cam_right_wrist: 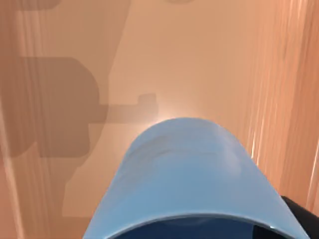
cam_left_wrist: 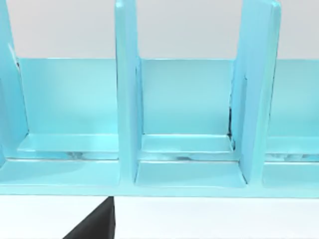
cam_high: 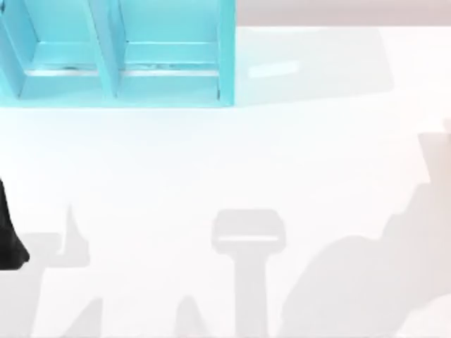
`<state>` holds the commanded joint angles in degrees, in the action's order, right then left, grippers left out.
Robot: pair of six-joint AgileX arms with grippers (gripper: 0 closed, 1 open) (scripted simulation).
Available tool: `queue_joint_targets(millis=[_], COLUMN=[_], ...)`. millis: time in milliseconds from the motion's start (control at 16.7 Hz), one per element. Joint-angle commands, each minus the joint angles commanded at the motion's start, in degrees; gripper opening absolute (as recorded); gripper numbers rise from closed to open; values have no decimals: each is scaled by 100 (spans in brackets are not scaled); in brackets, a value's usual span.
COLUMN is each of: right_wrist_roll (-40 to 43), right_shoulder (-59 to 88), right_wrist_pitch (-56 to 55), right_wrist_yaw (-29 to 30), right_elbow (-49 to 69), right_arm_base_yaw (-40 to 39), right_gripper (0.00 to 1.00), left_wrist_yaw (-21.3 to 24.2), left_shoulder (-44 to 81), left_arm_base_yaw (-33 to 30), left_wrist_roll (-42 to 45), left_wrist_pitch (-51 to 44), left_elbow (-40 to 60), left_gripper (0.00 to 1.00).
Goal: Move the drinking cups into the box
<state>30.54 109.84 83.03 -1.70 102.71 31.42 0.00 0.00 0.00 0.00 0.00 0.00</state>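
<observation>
A plain blue drinking cup [cam_right_wrist: 192, 184] sits close up in the right wrist view, its rim toward the camera. One dark finger [cam_right_wrist: 300, 215] of my right gripper presses against its side, so the gripper is shut on it. The cup hangs over the pale orange-brown floor of the box [cam_right_wrist: 199, 59], with a wooden wall [cam_right_wrist: 299, 99] beside it. A dark part of my left arm [cam_high: 10, 236] stands at the table's left edge. In the left wrist view one dark fingertip [cam_left_wrist: 94, 225] shows in front of a rack.
A turquoise rack [cam_high: 120, 63] with upright dividers stands at the back left of the white table [cam_high: 282, 155]. In the left wrist view the rack's compartments [cam_left_wrist: 187, 149] face the camera. Arm shadows fall across the table's front half.
</observation>
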Motion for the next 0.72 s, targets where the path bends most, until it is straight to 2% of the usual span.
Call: queue_joint_targets(millis=[240, 720], right_wrist_roll=[-30, -150], right_shoulder=[-31, -88], right_wrist_pitch=[-93, -1456], right_wrist_yaw=[16, 7], right_elbow=[-113, -1540], right_arm_base_yaw=[-41, -152], right_gripper=[0, 0], left_wrist_yaw=[0, 0], left_shoulder=[0, 0], left_arm_base_yaw=[0, 0], left_wrist_roll=[0, 0], left_wrist_pitch=[0, 0], left_elbow=[0, 0], left_gripper=[100, 100])
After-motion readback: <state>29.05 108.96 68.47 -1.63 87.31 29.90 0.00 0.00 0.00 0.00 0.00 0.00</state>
